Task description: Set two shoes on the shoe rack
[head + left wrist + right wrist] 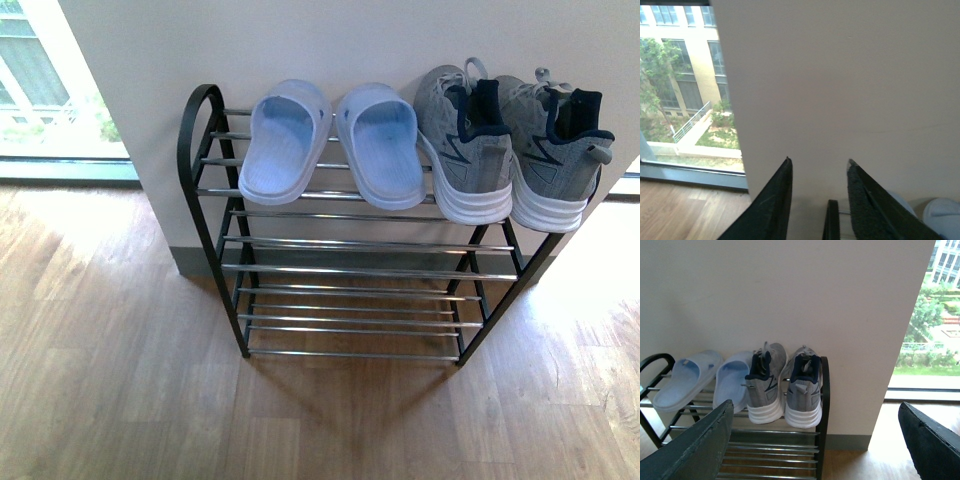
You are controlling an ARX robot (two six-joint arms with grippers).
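The black shoe rack [210, 180] stands against a white wall. On its top tier, two pale blue slides [285, 140] [385, 145] lie at the left. Two grey knit sneakers [462, 150] [555, 155] with white soles stand at the right, heels toward me. The right wrist view shows the sneakers [765, 385] [804, 390], the slides [687, 377] and the rack [824, 405] ahead of my open, empty right gripper [817, 440]. My left gripper [817, 172] is nearly closed and empty, facing the wall above the rack's left end; a slide's edge [942, 212] shows beside it. Neither arm shows in the front view.
Lower rack tiers [350, 300] of chrome bars hold nothing. A wood floor [100, 380] spreads in front. A floor-level window [40, 90] lies left of the wall, another window [925, 340] right of it.
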